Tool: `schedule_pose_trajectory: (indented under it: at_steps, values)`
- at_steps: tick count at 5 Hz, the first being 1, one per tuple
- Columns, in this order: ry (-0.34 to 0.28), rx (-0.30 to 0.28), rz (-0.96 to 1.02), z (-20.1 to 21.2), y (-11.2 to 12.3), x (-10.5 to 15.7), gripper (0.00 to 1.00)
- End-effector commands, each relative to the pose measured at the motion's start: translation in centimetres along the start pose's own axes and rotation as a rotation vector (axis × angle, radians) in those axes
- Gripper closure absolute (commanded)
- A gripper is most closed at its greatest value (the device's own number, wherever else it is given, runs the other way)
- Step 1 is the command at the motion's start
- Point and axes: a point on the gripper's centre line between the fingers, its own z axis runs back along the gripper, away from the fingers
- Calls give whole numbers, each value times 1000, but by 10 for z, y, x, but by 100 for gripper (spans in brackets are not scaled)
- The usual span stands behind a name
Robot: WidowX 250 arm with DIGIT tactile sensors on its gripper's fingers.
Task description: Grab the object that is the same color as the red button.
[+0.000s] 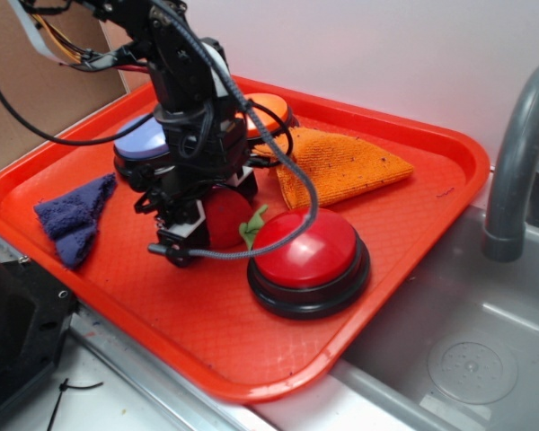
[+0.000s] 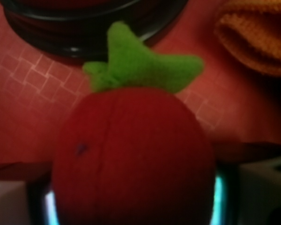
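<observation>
Clamped between the fingers of the gripper (image 1: 217, 235): plush strawberry (image 2: 131, 159), on the red tray (image 1: 413, 233), green stem toward the red button (image 1: 307, 250) just beside. Only from outside: blue cloth (image 1: 74, 215), lilac button (image 1: 142, 142), orange button (image 1: 271, 109), sink (image 1: 485, 341) beyond

Exterior view: evenly bright, sharp overall; a soft white highlight sits on the red button (image 1: 304, 249), and the wall is washed out toward 1 o'clock. Wrist view: dim and soft throughout; the strawberry (image 2: 131, 154) is blurred by closeness, corners darken at 11 o'clock, and cyan glare streaks appear at 5 and 7 o'clock.
</observation>
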Motion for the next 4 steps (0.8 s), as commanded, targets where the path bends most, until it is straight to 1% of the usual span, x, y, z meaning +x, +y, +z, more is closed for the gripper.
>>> schedule_pose_trajectory:
  at_steps: [1, 2, 3, 4]
  values:
    - [-31, -22, 298, 37, 0, -12, 100]
    - [-20, -96, 555, 63, 4, -19, 100]
    - [77, 39, 812, 97, 0, -29, 100]
    - [60, 65, 1061, 121, -3, -40, 100]
